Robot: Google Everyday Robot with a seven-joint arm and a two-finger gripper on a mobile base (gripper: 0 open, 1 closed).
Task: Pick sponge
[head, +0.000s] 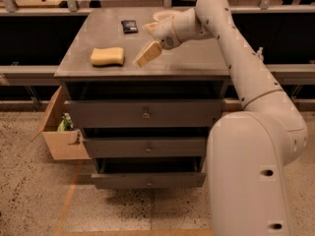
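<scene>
- Sponge [107, 56] lies flat on the bench [197, 65], near its front left corner
- End effector [147, 54] hangs just right of the sponge, not touching it, holding nothing; it is fully open

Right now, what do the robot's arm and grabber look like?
The arm is creamy white, made of smooth rounded tubes with small dark dots. No cables show. The gripper, above the cabinet top beside the sponge, is flat and pale yellow.
</scene>
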